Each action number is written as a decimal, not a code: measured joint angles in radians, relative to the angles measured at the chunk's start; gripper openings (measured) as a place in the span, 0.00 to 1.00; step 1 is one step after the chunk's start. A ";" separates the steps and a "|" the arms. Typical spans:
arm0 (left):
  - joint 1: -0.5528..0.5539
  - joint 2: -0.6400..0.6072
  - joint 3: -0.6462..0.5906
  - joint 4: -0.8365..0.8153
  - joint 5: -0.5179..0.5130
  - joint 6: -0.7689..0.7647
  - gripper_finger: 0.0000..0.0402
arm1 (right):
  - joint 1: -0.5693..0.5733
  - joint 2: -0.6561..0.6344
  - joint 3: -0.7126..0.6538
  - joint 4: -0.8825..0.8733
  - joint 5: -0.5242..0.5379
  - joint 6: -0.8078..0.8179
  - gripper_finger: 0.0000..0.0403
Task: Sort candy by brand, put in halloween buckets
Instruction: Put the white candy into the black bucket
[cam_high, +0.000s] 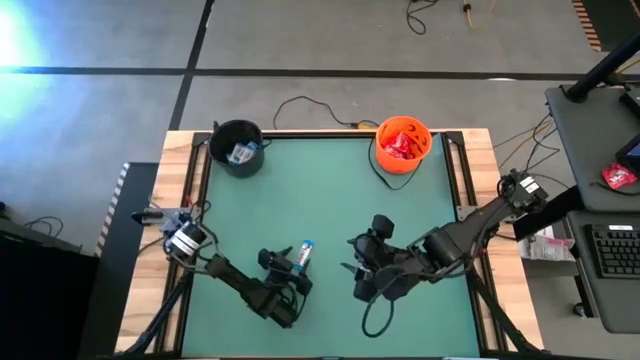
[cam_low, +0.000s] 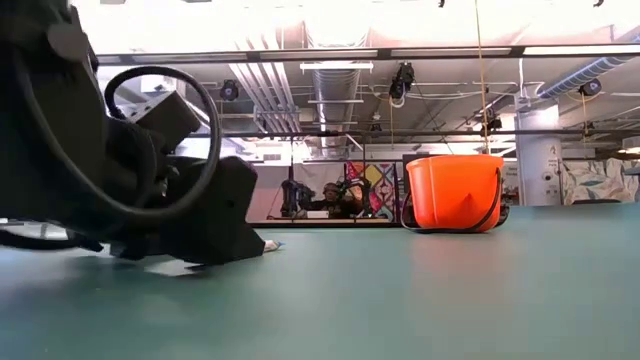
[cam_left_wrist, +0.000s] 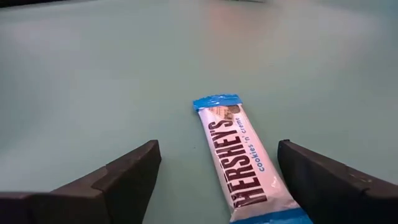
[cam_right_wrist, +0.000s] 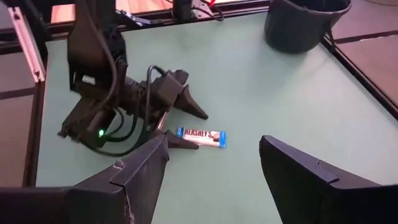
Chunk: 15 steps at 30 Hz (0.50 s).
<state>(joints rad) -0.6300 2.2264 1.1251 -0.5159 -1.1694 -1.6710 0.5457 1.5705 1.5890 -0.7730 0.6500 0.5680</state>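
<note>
One white-and-blue bar (cam_left_wrist: 245, 158) lies flat on the table (cam_high: 330, 200), between the widely spread fingers of the left gripper (cam_high: 296, 262). Because it lies off-centre, nearer one finger, it could be pushed aside on closing. The right gripper (cam_high: 358, 268), also spread and empty, is held close by, so a collision is possible. The black bucket (cam_high: 237, 147) stands far left, the orange bucket (cam_high: 402, 144) far right.

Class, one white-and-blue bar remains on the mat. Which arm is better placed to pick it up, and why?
The left. The left gripper is open with the white-and-blue bar lying between its fingers. The right gripper, also open, sits farther off across the mat.
</note>
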 joint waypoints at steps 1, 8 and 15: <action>0.002 0.014 0.010 -0.003 -0.006 -0.002 0.77 | 0.000 0.003 0.000 0.001 -0.002 0.001 0.61; 0.010 0.084 0.081 -0.089 0.001 -0.034 0.75 | -0.002 0.005 0.000 0.001 -0.022 0.002 0.61; 0.014 0.085 0.084 -0.097 0.032 -0.022 0.50 | -0.003 0.005 0.000 0.001 -0.022 0.002 0.61</action>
<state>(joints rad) -0.6160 2.3116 1.2091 -0.6127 -1.1376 -1.6932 0.5426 1.5753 1.5890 -0.7725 0.6279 0.5697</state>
